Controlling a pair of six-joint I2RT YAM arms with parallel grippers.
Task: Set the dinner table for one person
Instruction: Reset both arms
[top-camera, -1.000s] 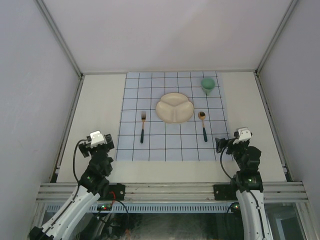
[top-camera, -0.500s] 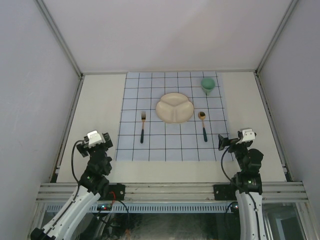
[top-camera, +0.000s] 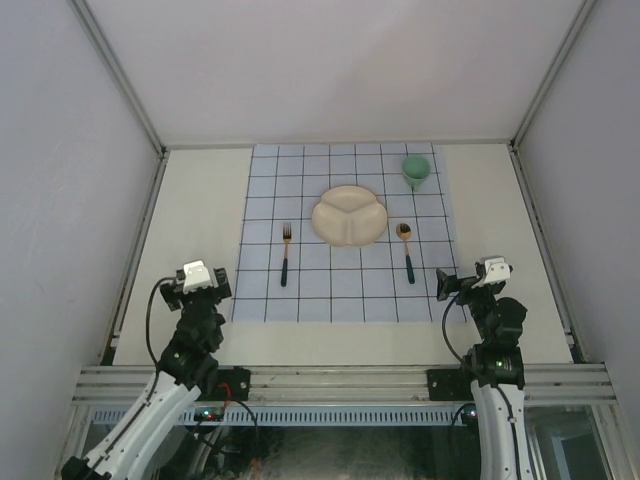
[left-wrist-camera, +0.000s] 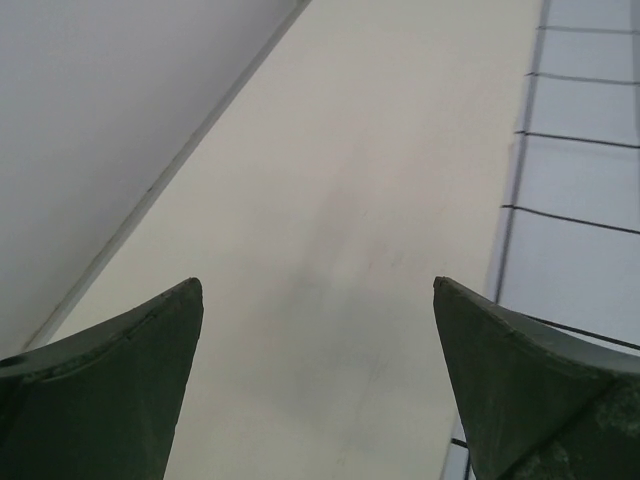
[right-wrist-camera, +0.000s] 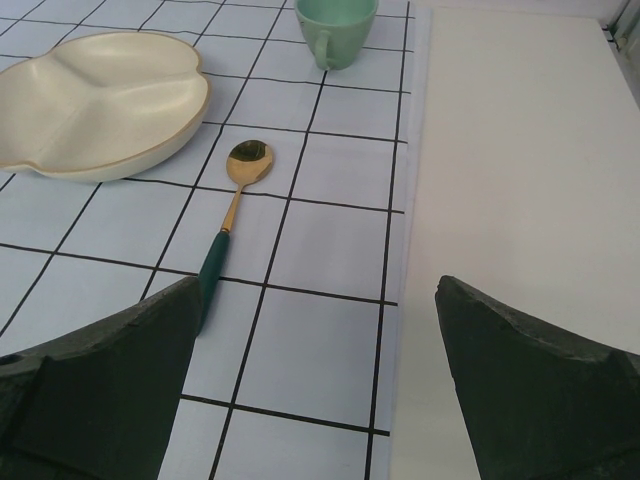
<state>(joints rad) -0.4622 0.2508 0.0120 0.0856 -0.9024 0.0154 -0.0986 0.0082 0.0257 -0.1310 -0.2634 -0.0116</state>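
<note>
A cream surface (top-camera: 200, 220) fills mid-frame, a blue grid cloth (top-camera: 345, 295) at its centre. Your left jaws and right jaws, lower corners, gape empty. Catch the cloth's edge and you could drag the setting, tipping the green cup (top-camera: 416, 170), upper right. Cup and divided plate (top-camera: 349, 215) look empty.

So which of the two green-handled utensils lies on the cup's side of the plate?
The spoon, with a round gold bowl; the fork, with tines, lies on the plate's other side.
</note>
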